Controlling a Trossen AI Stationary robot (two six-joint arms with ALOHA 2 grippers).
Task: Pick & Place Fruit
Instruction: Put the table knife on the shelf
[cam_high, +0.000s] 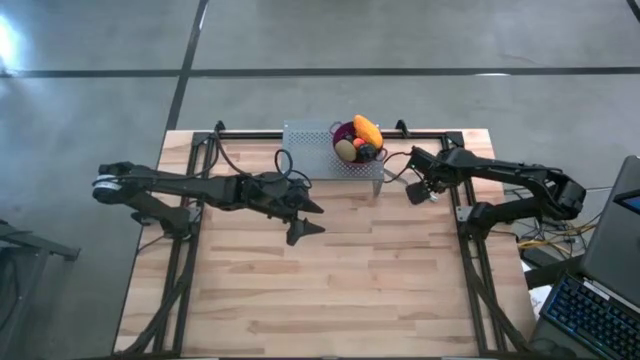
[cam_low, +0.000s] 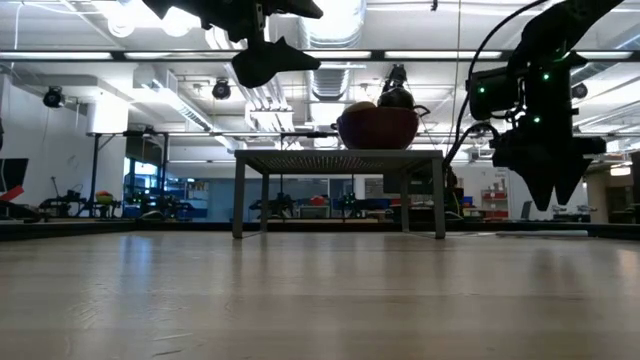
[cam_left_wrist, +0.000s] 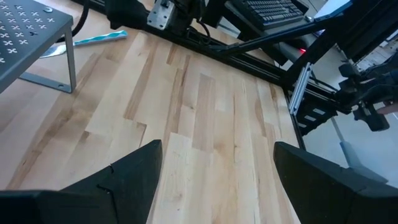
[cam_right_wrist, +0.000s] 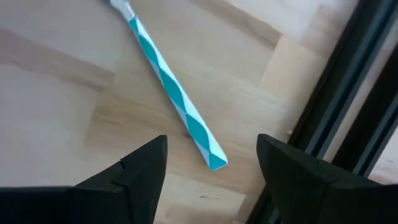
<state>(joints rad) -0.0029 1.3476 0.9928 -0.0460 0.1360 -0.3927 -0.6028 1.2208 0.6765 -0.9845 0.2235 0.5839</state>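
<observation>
The right gripper (cam_right_wrist: 211, 171) is held spread, empty, above the utensil (cam_right_wrist: 174, 93); fruit (cam_high: 366, 130) is piled in the bowl (cam_high: 340, 131).

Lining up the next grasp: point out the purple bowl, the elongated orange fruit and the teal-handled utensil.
Purple perforated bowl (cam_high: 342, 131): high view, left rim.
Elongated orange fruit (cam_high: 367, 129): high view, middle.
Teal-and-white-handled utensil (cam_right_wrist: 174, 93): right wrist view, mid-handle.

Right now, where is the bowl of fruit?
In the high view, the bowl of fruit sits on the grey perforated stand at the table's far edge, just left of the right gripper.
</observation>
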